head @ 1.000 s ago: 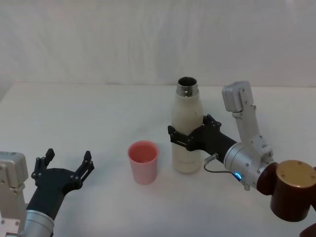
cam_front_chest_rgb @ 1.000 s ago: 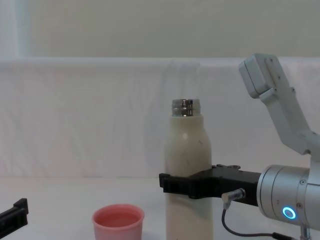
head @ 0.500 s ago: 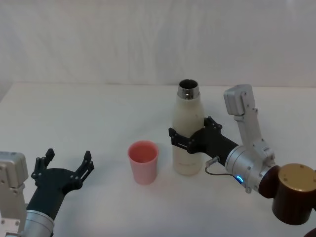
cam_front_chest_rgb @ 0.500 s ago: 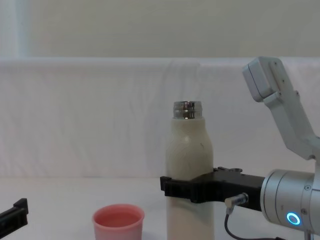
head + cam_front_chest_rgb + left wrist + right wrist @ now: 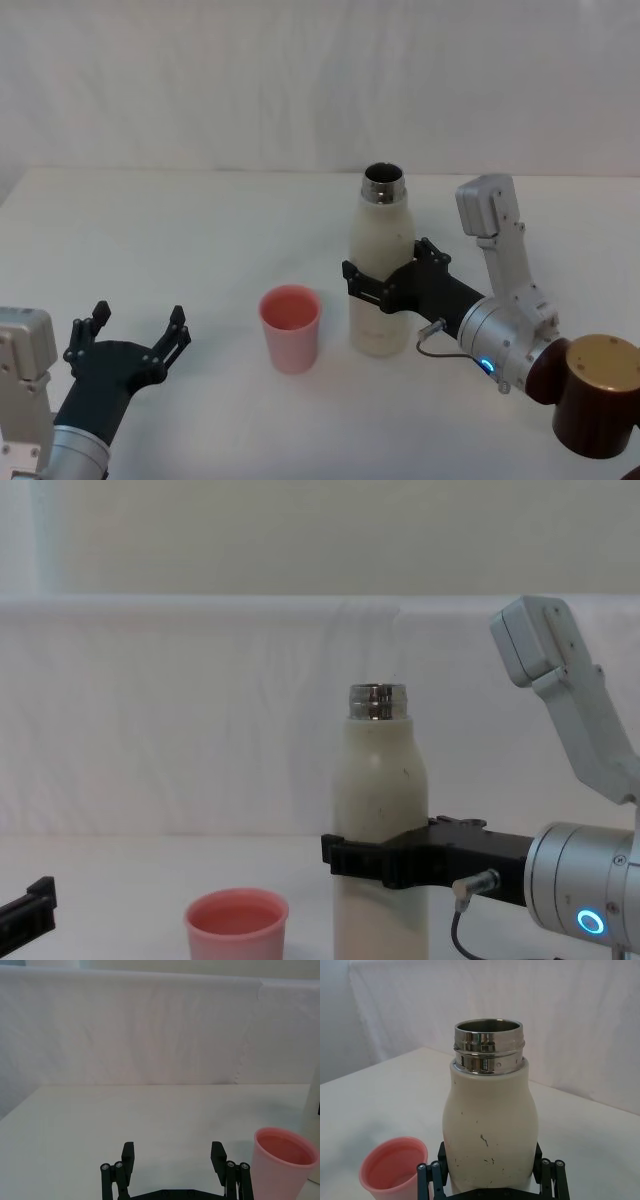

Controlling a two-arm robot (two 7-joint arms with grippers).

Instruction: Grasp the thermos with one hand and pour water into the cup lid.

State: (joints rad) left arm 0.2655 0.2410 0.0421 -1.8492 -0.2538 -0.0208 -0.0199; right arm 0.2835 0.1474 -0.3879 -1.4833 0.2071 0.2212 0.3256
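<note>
My right gripper (image 5: pixel 385 283) is clamped around the lower middle of the tall cream-white matte thermos (image 5: pixel 380 280) with the shiny steel threaded neck, one black finger on each side of its body, as the right wrist view shows. The thermos stands upright on the white tabletop (image 5: pixel 200 230), its mouth open and uncapped. Seen from my head camera, my arm reaches it from about 4 o'clock, so the thermos sits at roughly 10 o'clock from my wrist. The small pink plastic cup lid (image 5: pixel 291 327) stands upright just beside the thermos at its 8 o'clock, apart from it with a narrow strip of bare tabletop between them. My left gripper (image 5: pixel 128 345) rests low at the near left, well apart from the cup lid at about its 8 o'clock, its fingers spread open and holding nothing. A white cloth backdrop (image 5: pixel 300 80) rises along the far edge of the tabletop at 12 o'clock. Open white surface lies behind the thermos and across the whole left side, from 9 to 11 o'clock of the cup lid.
</note>
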